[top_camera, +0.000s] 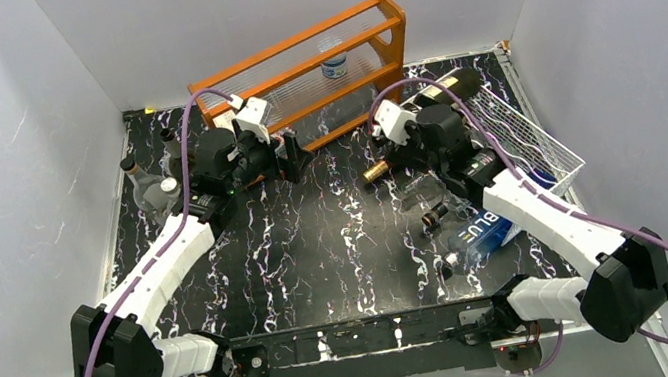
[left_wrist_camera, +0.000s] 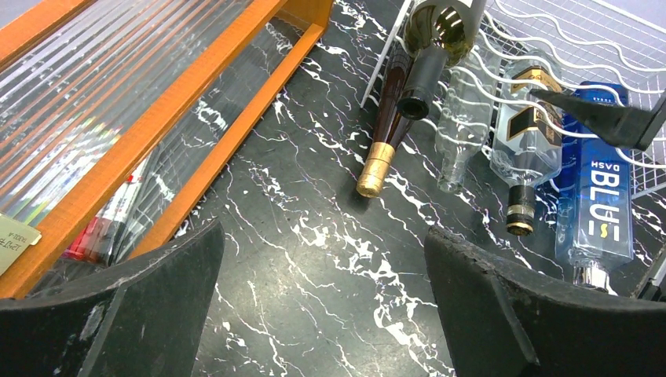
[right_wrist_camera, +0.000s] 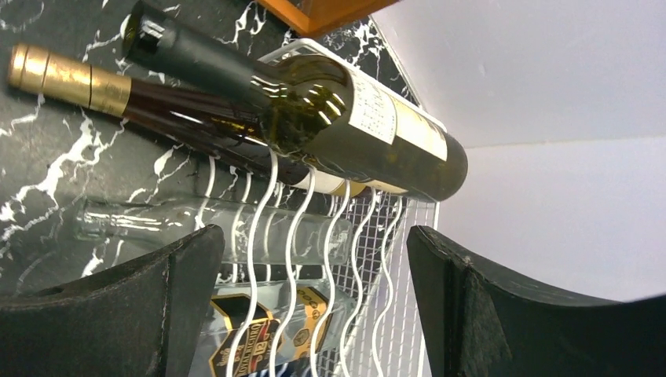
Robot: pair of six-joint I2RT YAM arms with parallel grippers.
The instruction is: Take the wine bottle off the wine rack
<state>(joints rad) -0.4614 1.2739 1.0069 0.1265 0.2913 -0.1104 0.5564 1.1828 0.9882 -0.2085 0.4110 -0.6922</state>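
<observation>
The white wire rack (top_camera: pixel 534 136) lies at the right, also in the left wrist view (left_wrist_camera: pixel 597 31) and the right wrist view (right_wrist_camera: pixel 369 236). A dark green wine bottle (top_camera: pixel 446 88) with a black capsule and pale label lies across its far end, neck pointing left (left_wrist_camera: pixel 440 31) (right_wrist_camera: pixel 338 110). A gold-capped brown bottle (left_wrist_camera: pixel 385 133) lies under it. My right gripper (right_wrist_camera: pixel 314 306) is open and empty, hovering over the rack just short of the wine bottle (top_camera: pixel 431 122). My left gripper (left_wrist_camera: pixel 326 298) is open and empty over bare table (top_camera: pixel 294 154).
In the rack also lie a clear bottle (left_wrist_camera: pixel 463 118), a gold-labelled bottle (left_wrist_camera: pixel 526 133) and a blue bottle (left_wrist_camera: pixel 601 196). An orange wooden shelf (top_camera: pixel 310 61) stands at the back, close to my left gripper. Small bottles (top_camera: pixel 153 187) stand at far left. Grey walls enclose the table.
</observation>
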